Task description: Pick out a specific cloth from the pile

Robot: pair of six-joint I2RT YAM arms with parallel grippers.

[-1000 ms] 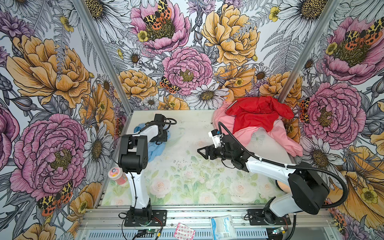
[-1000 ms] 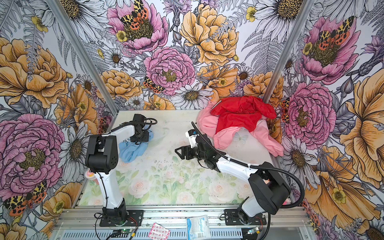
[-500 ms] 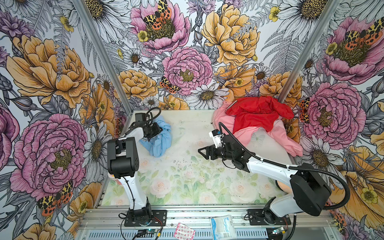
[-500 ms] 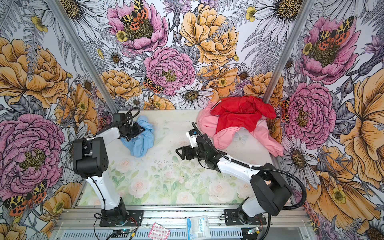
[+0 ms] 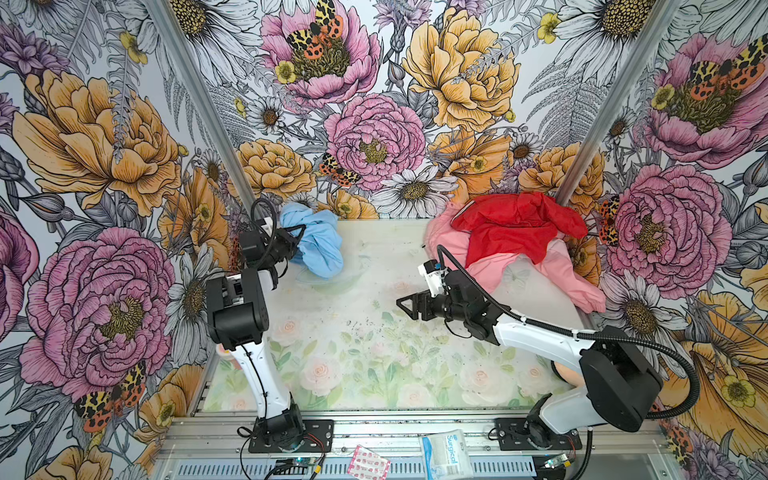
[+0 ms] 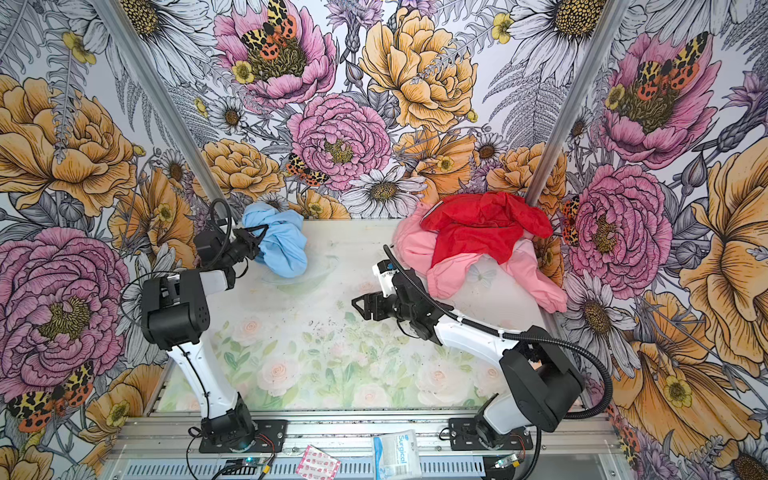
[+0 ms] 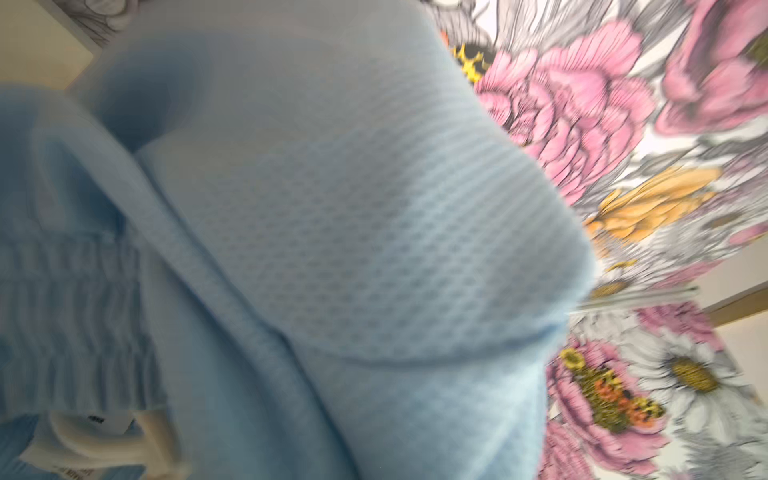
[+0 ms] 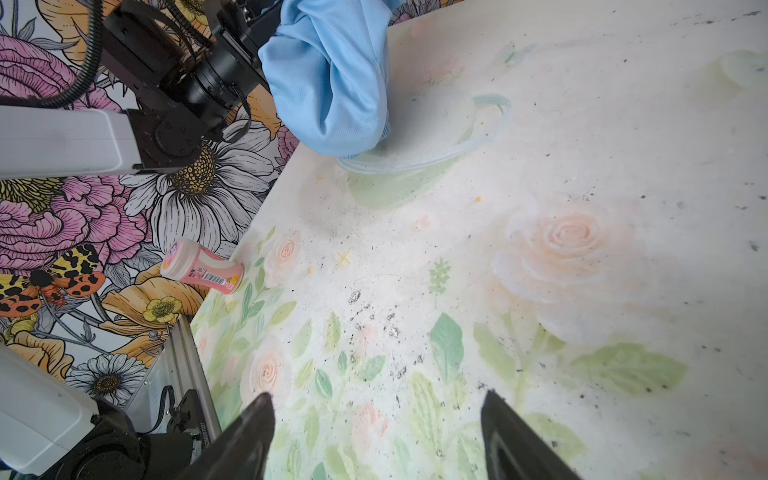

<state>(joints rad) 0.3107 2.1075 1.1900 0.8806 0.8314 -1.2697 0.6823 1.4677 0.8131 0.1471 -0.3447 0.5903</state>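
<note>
Cloth (image 5: 318, 245), lying at 9 o'clock on the table (image 5: 365, 332) a second ago, now hangs bunched at 10 o'clock, clamped in the left gripper (image 5: 296, 237), far from the pile (image 5: 515, 232) at 2 o'clock. Right gripper (image 5: 406, 306) stays mid-table, jaws apart.

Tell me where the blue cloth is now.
In both top views, the blue cloth hangs bunched from the left gripper at the table's far left corner, well apart from the pile.
</note>
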